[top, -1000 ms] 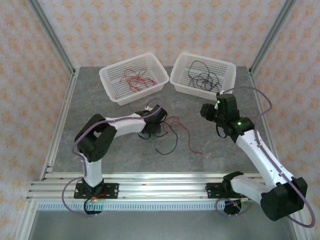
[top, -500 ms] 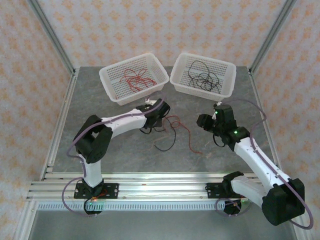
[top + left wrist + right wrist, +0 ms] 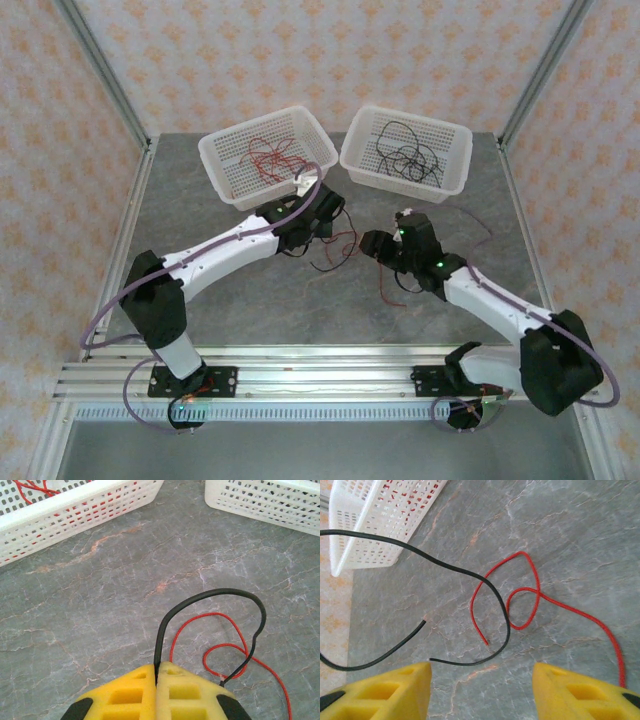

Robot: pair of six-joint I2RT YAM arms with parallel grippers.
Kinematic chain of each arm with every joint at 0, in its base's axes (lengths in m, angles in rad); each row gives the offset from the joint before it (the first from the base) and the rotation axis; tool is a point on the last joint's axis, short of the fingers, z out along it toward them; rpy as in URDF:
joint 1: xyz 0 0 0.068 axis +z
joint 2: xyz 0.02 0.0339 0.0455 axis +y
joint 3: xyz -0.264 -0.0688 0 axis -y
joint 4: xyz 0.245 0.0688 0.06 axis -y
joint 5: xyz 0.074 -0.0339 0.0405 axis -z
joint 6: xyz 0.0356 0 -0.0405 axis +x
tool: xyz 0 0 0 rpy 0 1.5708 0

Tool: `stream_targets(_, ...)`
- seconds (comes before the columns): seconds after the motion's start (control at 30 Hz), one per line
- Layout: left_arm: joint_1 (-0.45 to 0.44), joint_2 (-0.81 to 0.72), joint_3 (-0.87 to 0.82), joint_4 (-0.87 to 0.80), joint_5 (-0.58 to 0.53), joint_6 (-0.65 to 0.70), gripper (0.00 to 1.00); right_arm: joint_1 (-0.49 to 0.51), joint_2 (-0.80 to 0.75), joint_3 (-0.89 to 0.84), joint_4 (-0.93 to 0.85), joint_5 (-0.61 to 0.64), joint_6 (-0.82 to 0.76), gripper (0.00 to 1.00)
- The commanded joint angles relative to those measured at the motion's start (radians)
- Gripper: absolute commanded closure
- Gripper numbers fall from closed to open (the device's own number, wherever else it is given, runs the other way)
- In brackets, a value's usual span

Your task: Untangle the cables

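A red and a black cable lie crossed on the grey table between my arms. My left gripper [image 3: 318,222] [image 3: 157,672] is shut on the black cable [image 3: 220,591], which arcs out from between its yellow pads and back down over the red cable [image 3: 235,625]. My right gripper [image 3: 372,243] [image 3: 482,672] hangs open well above the table, nothing between its fingers. In the right wrist view a black cable [image 3: 465,572] curves ahead of it across a looped red cable [image 3: 530,595], only the red lying loose. The red strand [image 3: 392,292] trails toward the near side.
Two white mesh baskets stand at the back: the left basket [image 3: 215,150] holds red cables, the right basket [image 3: 455,140] holds black ones. Aluminium frame posts and patterned walls bound the table. The left basket's wall [image 3: 380,520] stands close beyond the left gripper.
My left arm has stretched further from its base, its gripper shutting on the black cable and carrying it toward the baskets. My right arm swung left toward the tangle, its jaws widening.
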Motion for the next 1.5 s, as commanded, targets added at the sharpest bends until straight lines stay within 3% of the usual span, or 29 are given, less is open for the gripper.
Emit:
stream_targets(0.0, -0.011, -0.049, 0.055, -0.049, -0.019, 0.011, 1.0, 0.018, 0.027, 0.009, 0.105, 0.033, 0.045, 0.44)
stream_targets(0.5, -0.045, -0.086, 0.392, -0.181, -0.089, 0.099, 1.0, 0.02, 0.124, -0.082, 0.249, 0.21, 0.147, 0.46)
stream_targets(0.8, -0.016, 0.224, 0.978, -0.24, -0.119, 0.248, 1.0, 0.02, -0.018, -0.163, 0.145, 0.237, 0.114, 0.45)
stream_targets(0.93, 0.038, 0.36, 1.097, -0.104, -0.005, 0.302, 1.0, 0.02, -0.095, -0.18, 0.086, 0.208, 0.083, 0.45)
stream_targets(1.03, 0.08, 0.382, 1.038, 0.07, 0.105, 0.338, 1.0, 0.02, -0.139, -0.183, 0.038, 0.202, 0.064, 0.45)
stream_targets(1.23, 0.118, 0.409, 0.865, 0.443, 0.206, 0.453, 1.0, 0.02, -0.21, -0.191, -0.014, 0.197, 0.056, 0.45)
stream_targets(1.47, 0.157, 0.586, 0.92, 0.59, 0.309, 0.444, 1.0, 0.02, -0.253, -0.215, -0.023, 0.202, 0.078, 0.45)
